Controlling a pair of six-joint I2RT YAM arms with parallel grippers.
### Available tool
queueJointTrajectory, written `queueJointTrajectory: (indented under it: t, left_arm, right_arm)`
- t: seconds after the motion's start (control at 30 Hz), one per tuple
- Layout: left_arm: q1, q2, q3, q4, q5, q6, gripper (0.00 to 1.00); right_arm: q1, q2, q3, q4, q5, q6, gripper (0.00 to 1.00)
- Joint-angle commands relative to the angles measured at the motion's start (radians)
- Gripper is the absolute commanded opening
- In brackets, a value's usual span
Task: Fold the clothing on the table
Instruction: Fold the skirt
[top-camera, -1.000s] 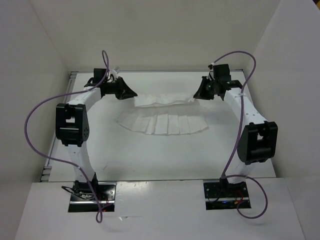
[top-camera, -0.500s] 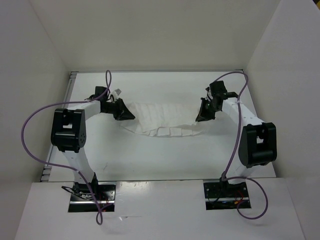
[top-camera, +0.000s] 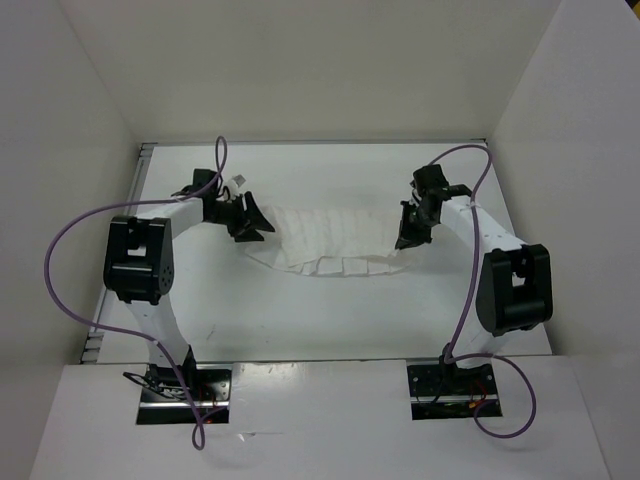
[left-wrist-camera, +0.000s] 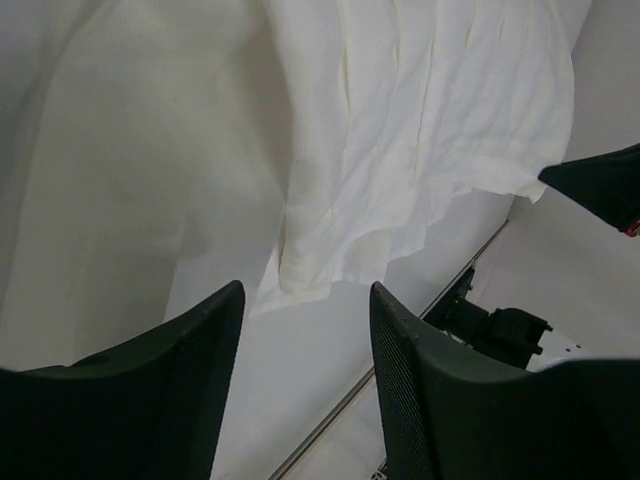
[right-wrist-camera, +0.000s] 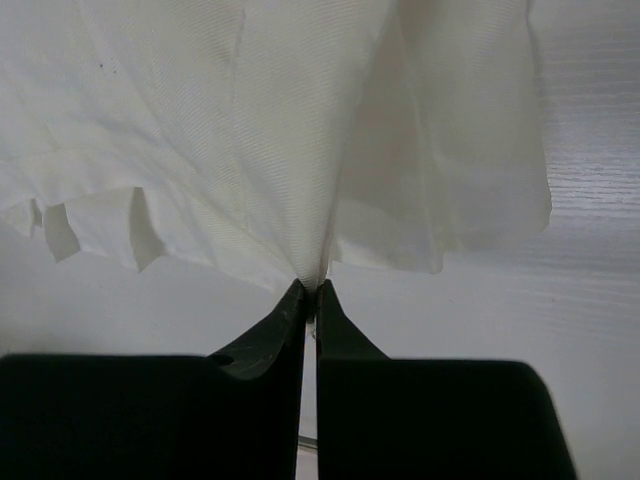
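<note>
Your left gripper (top-camera: 254, 224) stands spread, and the clothing's (top-camera: 330, 238) left edge lies just beyond its fingertips. Your right gripper (top-camera: 405, 238) is pressed together, pinching the garment's right edge. The clothing stretches between both grippers across the middle of the table (top-camera: 330, 315), its far part folded over the near hem

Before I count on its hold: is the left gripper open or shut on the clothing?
Open. The left gripper's fingers stand wide apart in its wrist view, and the clothing lies unpinched beyond them.
</note>
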Motion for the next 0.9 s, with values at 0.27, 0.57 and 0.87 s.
queueJointTrajectory:
  t: [0.27,0.57,0.87]
  left_arm:
    - [-0.127,-0.014,-0.088,0.134,-0.048,-0.066,0.57]
    - [-0.136,-0.005,-0.078,0.153,-0.171,-0.106,0.43]
    - [-0.176,0.049,-0.087,0.220,-0.191,-0.158,0.42]
  right_arm:
    - [0.023,0.023,-0.011,-0.029,0.051,0.006,0.05]
    - [0.023,0.023,-0.002,-0.029,0.060,0.006,0.05]
    - [0.023,0.005,-0.011,-0.029,0.060,0.006,0.05]
